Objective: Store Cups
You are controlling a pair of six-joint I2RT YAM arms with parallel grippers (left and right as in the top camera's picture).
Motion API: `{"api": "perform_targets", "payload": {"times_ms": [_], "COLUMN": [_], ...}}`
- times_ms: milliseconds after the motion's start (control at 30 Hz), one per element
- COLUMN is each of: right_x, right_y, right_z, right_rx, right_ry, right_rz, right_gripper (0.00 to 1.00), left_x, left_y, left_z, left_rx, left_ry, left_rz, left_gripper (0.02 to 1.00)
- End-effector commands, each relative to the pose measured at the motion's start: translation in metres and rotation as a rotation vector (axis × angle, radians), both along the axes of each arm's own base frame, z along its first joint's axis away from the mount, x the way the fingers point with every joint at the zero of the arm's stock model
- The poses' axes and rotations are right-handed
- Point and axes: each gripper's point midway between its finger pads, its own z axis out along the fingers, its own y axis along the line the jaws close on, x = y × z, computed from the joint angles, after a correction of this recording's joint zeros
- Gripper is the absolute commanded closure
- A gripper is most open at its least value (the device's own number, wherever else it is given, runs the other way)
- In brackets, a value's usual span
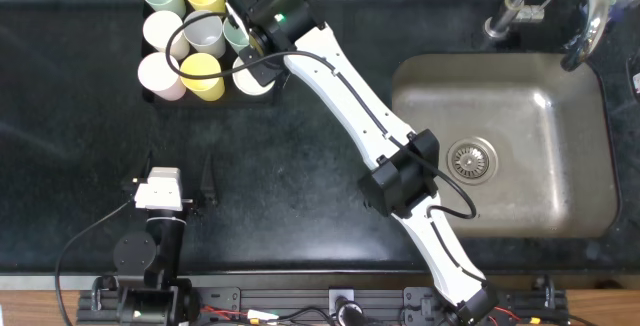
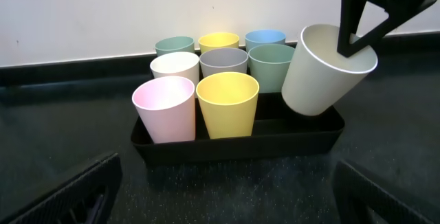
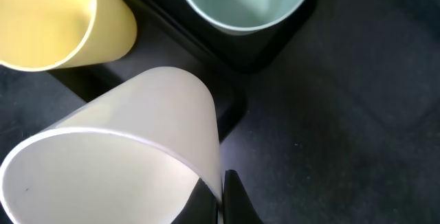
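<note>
Left gripper (image 1: 178, 174): nearest the arm bases, well above the black countertop (image 2: 62, 124) and well short of the tray; its fingers stand apart with nothing between them; I see no hazard from it.
Tray (image 2: 240, 147): black and shallow, at the counter's far left; eight cups stand upright in it; the front right corner slot looks like the only free place.
Front row: pink cup (image 2: 165, 107) and front yellow cup (image 2: 227, 104) stand side by side; the yellow one borders the free slot, so a sideways drift of the load could knock it over.
Held white cup (image 2: 323, 76): tilted, its mouth leaning outward past the tray's right end, its base over the front right corner; I cannot tell whether the base touches the tray.
Right gripper (image 2: 352, 40): fingers clamped on the held white cup's rim, one inside and one outside; it pinches the rim alone, so the cup could pivot or slip.
Main risk: the tilted base sits close to the tray's low corner wall; lowered like this it may land on the wall rather than inside it; released there, it would likely topple onto the countertop.
Pale green cup (image 2: 271, 66): just behind the free slot; righting the load could press it against this cup and shove the row.
Sink (image 1: 500, 146): well apart to the right; it matters only if a dropped cup rolls far.
</note>
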Motion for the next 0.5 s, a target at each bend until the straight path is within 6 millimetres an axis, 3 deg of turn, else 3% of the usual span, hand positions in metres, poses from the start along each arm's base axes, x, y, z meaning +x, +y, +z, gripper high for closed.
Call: {"api": "perform_targets", "payload": {"times_ms": [33,333,500], "right_x": [-0.004,-0.008,-0.007], "right_y": [0.010,0.007,0.008], "right_z": [0.006,-0.017,-0.017], "right_rx": [0.045,0.011,0.013], "right_ry": [0.008,0.057,0.052], "right_rz": [0.031,0.047,0.050], "right_gripper": [0.958,0.956,0.958], "left_x": [-0.001,-0.001,-0.001], "left_y": [-0.001,-0.001,-0.001], "left_z": [0.001,0.001,0.001], "left_rx": [0.019,0.019,0.019], "left_ry": [-0.004,-0.004,-0.004], "left_rz": [-0.005,-0.005,-0.005], "left_gripper": [0.018,0.018,0.020]}}
